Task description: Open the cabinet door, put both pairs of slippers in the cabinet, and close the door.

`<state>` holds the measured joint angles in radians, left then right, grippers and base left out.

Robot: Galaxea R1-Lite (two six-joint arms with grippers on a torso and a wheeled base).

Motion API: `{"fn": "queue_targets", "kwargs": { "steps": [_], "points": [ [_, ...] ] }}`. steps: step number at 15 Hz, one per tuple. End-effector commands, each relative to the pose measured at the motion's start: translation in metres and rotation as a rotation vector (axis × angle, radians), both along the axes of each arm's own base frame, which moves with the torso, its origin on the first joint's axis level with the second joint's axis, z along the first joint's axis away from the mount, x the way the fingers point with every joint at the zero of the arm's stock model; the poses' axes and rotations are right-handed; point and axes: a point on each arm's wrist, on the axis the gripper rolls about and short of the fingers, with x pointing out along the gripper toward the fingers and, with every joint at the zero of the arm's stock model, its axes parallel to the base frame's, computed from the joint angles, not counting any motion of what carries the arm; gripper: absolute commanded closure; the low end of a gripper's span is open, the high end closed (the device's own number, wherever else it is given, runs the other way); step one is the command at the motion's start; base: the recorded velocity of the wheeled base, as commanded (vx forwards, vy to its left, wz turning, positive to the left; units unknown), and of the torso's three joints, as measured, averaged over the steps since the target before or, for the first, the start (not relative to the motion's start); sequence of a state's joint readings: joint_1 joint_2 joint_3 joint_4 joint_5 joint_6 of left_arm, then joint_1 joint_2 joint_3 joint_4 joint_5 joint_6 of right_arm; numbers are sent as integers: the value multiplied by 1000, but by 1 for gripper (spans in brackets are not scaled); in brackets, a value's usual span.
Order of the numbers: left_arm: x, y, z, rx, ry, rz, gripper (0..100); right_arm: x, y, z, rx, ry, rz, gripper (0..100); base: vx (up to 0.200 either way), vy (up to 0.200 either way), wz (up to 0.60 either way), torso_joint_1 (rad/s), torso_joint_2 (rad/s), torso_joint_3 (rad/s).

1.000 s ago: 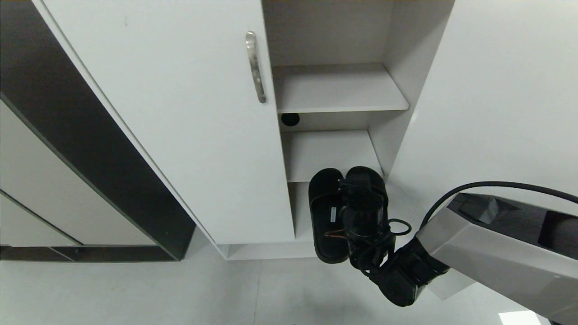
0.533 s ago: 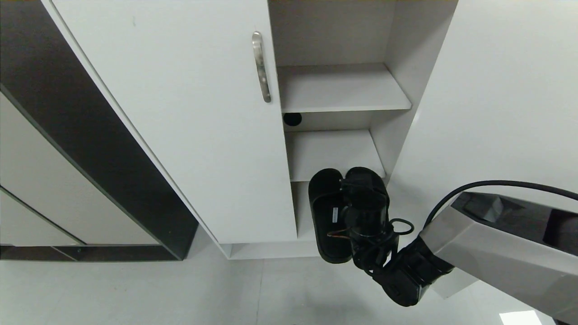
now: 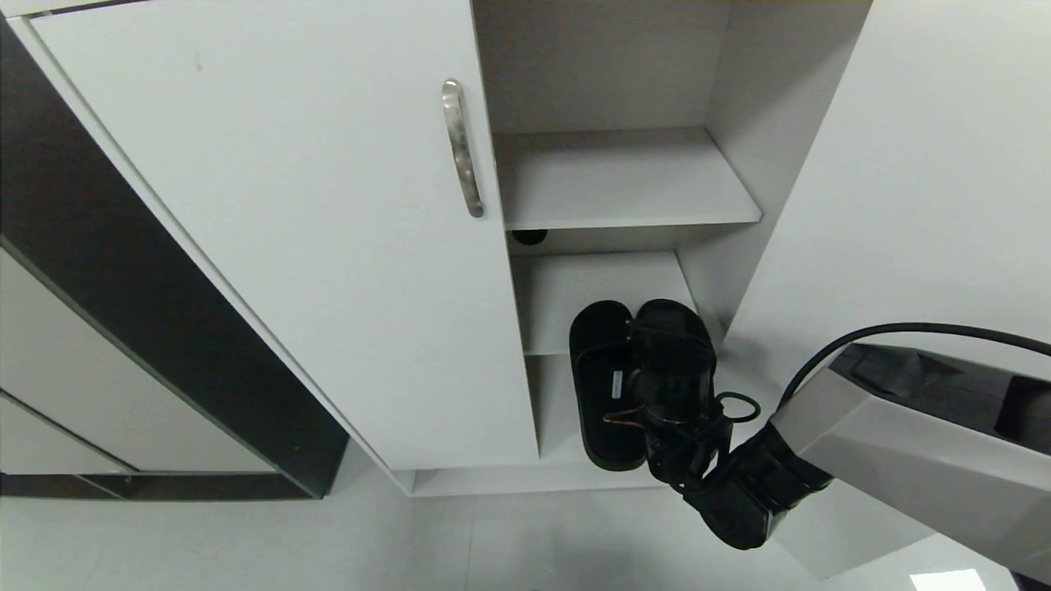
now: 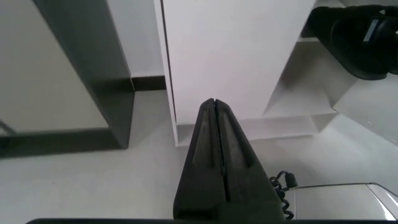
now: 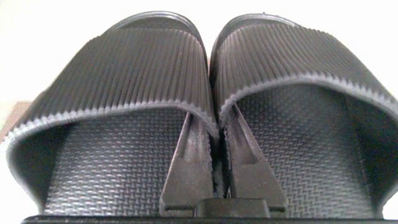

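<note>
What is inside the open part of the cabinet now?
Two white shelves and a dark round hole below the upper one. The black slippers, held by the right gripper, cover the lowest part; the closed door hides the rest.

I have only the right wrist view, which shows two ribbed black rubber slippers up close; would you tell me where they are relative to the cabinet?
Observer: The black rubber slippers hang at the open right half of the white cabinet, toes toward its lower shelf.
Operator: Is the door out of the way?
Observer: Yes, the white right door stands swung wide open.
Operator: And the left arm?
Observer: The left pincer is shut on nothing, pointing toward the cabinet's base.
</note>
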<state>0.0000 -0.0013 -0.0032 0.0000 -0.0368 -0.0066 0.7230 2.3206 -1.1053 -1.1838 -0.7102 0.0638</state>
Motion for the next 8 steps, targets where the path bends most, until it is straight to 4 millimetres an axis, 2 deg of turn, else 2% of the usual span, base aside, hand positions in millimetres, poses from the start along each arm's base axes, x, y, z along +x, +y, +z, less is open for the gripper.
{"fn": "queue_targets", "kwargs": {
  "steps": [1, 6, 8],
  "points": [
    [0, 0, 0, -1, 1, 0, 100, 0, 0, 2, 3, -3, -1, 100, 200, 0, 0, 2, -2, 2],
    [0, 0, 0, -3, 1, 0, 100, 0, 1, -3, 2, 4, 2, 100, 200, 0, 0, 1, 5, 0],
    [0, 0, 0, -7, 2, 1, 100, 1, 2, -8, 11, -2, 5, 100, 0, 0, 0, 0, 0, 0]
  ]
}}
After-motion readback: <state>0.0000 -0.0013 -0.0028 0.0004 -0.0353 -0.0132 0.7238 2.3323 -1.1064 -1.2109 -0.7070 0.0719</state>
